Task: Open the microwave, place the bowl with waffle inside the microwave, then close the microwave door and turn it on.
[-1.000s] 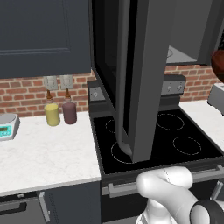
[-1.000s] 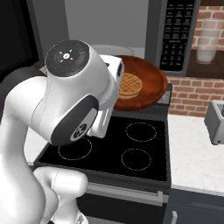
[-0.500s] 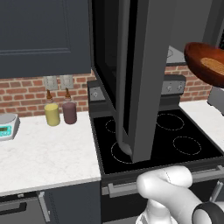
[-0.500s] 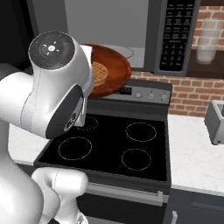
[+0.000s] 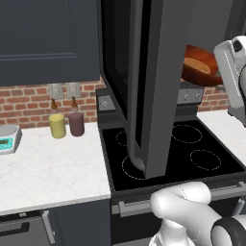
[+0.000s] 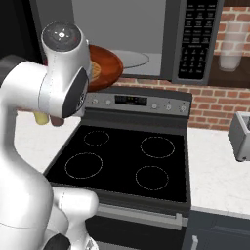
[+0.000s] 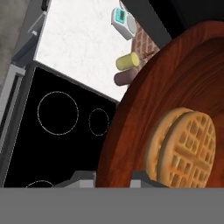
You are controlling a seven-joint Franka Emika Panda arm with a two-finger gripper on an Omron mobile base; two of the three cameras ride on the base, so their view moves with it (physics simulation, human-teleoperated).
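The bowl (image 7: pixel 175 113) with its waffle (image 7: pixel 186 146) hangs in my grip above the stove (image 6: pixel 127 161), level with the microwave (image 6: pixel 146 34) opening; my gripper (image 7: pixel 113 175) is narrowed onto its rim. The microwave door (image 5: pixel 153 86) stands swung wide, edge-on in the left base view, between the counter (image 5: pixel 48 168) and the bowl. On the counter sit a yellow bottle (image 5: pixel 57 125), a purple bottle (image 5: pixel 76 123) and a small scale (image 5: pixel 7 139). The turntable plate (image 6: pixel 132 58) lies just beyond the bowl
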